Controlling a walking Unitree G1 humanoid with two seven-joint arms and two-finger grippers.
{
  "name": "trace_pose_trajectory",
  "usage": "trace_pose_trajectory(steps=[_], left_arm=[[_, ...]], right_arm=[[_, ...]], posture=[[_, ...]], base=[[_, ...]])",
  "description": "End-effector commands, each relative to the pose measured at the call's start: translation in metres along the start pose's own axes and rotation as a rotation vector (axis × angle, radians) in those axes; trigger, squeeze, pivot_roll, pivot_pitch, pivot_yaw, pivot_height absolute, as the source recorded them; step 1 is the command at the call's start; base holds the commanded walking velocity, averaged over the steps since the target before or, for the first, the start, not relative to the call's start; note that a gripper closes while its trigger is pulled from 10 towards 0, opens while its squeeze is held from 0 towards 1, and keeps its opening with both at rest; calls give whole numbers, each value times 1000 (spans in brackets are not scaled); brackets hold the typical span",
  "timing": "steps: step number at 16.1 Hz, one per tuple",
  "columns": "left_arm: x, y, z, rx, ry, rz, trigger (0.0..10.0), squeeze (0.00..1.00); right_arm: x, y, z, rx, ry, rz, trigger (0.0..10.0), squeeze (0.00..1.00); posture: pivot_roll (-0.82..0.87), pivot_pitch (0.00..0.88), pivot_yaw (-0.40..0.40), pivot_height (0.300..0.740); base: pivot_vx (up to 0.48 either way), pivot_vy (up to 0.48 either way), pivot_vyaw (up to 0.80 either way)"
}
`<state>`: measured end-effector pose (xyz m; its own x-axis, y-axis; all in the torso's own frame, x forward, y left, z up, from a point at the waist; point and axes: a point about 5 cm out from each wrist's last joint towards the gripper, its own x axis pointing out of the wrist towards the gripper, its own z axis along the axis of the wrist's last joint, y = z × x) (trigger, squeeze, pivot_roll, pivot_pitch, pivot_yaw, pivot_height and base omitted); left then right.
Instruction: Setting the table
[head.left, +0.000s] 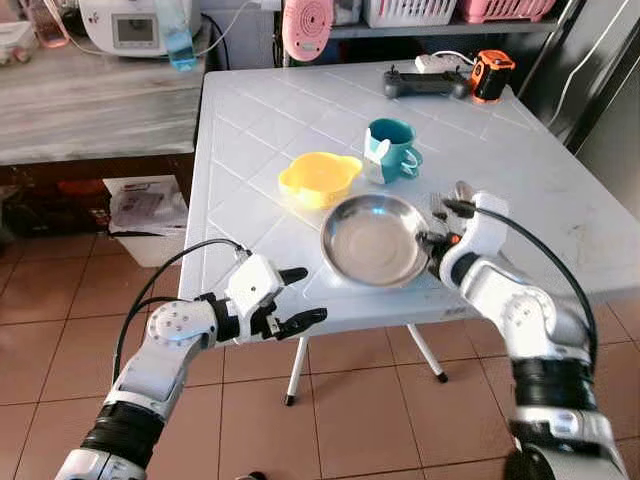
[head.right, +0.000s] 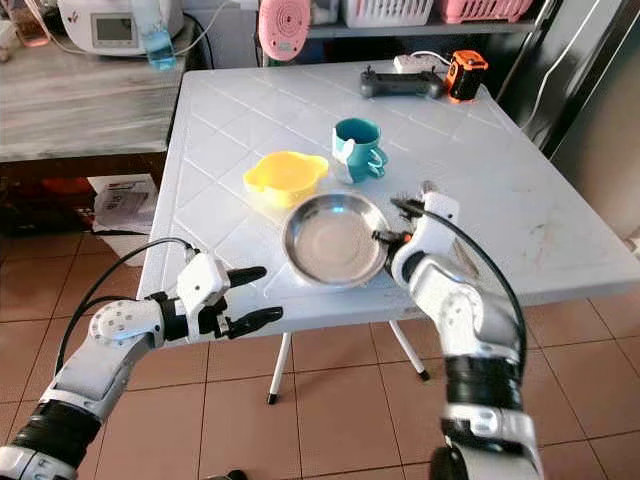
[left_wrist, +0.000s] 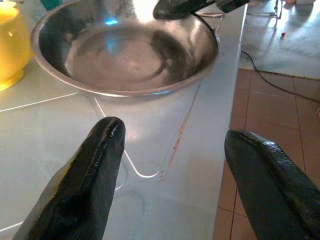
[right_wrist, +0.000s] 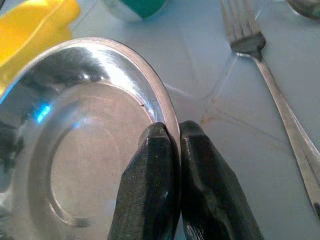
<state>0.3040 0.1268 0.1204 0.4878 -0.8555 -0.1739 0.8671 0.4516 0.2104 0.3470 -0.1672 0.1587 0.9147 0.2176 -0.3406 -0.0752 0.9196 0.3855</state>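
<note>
A round steel plate (head.left: 373, 238) lies near the front edge of the white table (head.left: 250, 130). My right gripper (right_wrist: 178, 132) is shut on the plate's right rim (head.left: 432, 243). A fork (right_wrist: 260, 55) lies on the table just right of the plate, with a spoon (head.left: 462, 190) beside it. Behind the plate stand a yellow bowl (head.left: 318, 177) and a teal mug (head.left: 390, 150). My left gripper (head.left: 303, 296) is open and empty at the table's front edge, left of the plate, its fingers (left_wrist: 107, 135) pointing toward the plate (left_wrist: 125, 50).
A black controller (head.left: 425, 83) and an orange device (head.left: 491, 75) lie at the table's far edge. A grey counter (head.left: 90, 100) with an appliance (head.left: 130, 25) stands to the left. A white box of papers (head.left: 148, 215) sits on the tiled floor beside the table.
</note>
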Motion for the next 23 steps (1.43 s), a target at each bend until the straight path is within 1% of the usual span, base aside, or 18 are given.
trace_pose_trajectory(steps=[1, 2, 3, 4, 5, 6, 7, 8, 10, 12, 13, 14, 17, 19, 20, 21, 22, 23], left_arm=[[1, -2, 1, 15, 11, -15, 10000, 0], [1, -2, 1, 17, 13, -18, 10000, 0], [2, -2, 1, 17, 13, -19, 10000, 0], [2, -2, 1, 18, 13, -21, 10000, 0], [2, -2, 1, 18, 14, -21, 10000, 0], [2, -1, 1, 19, 14, -22, 10000, 0], [2, -1, 1, 20, 15, -22, 10000, 0], [2, -1, 1, 20, 14, -22, 10000, 0], [2, -1, 2, 20, 14, -21, 10000, 0], [2, -1, 2, 20, 14, -21, 10000, 0], [2, -2, 2, 19, 13, -22, 10000, 0], [2, -2, 2, 19, 13, -23, 10000, 0], [3, -1, 2, 20, 12, -23, 10000, 0], [3, -2, 2, 21, 12, -24, 10000, 0], [3, -2, 2, 22, 12, -25, 10000, 0], [3, -2, 2, 22, 12, -26, 10000, 0], [3, -2, 2, 22, 12, -26, 10000, 0], [3, -2, 2, 22, 12, -27, 10000, 0]], right_arm=[[-3, -5, -9, -25, 54, 8, 0, 0], [-8, -16, -10, -89, 60, -27, 0, 0], [-10, -19, -11, -90, 69, -23, 0, 0], [-13, -24, -14, -120, 89, -25, 2863, 0], [-15, -27, -15, -140, 98, -35, 9647, 0], [-16, -34, -16, -166, 103, -54, 10000, 651], [-17, -37, -17, -173, 100, -61, 10000, 1000], [-17, -38, -16, -190, 87, -64, 10000, 1000], [-17, -37, -12, -256, 49, -59, 10000, 1000], [-17, -34, -12, -273, 44, -31, 10000, 1000], [-16, -33, -11, -317, 30, -28, 10000, 1000], [-16, -33, -10, -321, 24, -33, 10000, 1000], [-15, -28, 2, -309, -32, 0, 10000, 1000], [-14, -27, 7, -292, -54, 6, 10000, 1000], [-13, -27, 7, -277, -45, 8, 10000, 1000], [-11, -26, 7, -243, -41, 24, 10000, 1000], [-10, -25, 6, -241, -40, 34, 10000, 1000], [-7, -23, 5, -220, -29, 59, 10000, 1000]], posture=[[110, 139, -15, 740], [109, 140, -10, 740], [109, 140, -10, 740], [109, 140, -10, 740], [109, 140, -10, 740], [109, 141, -7, 740], [109, 141, -7, 740], [110, 140, -6, 740], [110, 140, -6, 740], [110, 140, -6, 740], [110, 140, -6, 740], [112, 139, -6, 740], [114, 133, -4, 740], [114, 133, -4, 740], [114, 132, -3, 740], [114, 132, -3, 740], [115, 132, -4, 740], [115, 132, -4, 740]], base=[[0, 0, 0], [0, 0, 0], [0, 0, 0], [0, 0, 0], [0, 0, 0], [0, 0, 0], [0, 0, 0], [0, 0, 0], [0, 0, 0], [0, 0, 0], [0, 0, 0], [0, 0, 0], [0, 0, 0], [0, 0, 0], [0, 0, 0], [0, 0, 0], [0, 0, 0], [0, 0, 0]])
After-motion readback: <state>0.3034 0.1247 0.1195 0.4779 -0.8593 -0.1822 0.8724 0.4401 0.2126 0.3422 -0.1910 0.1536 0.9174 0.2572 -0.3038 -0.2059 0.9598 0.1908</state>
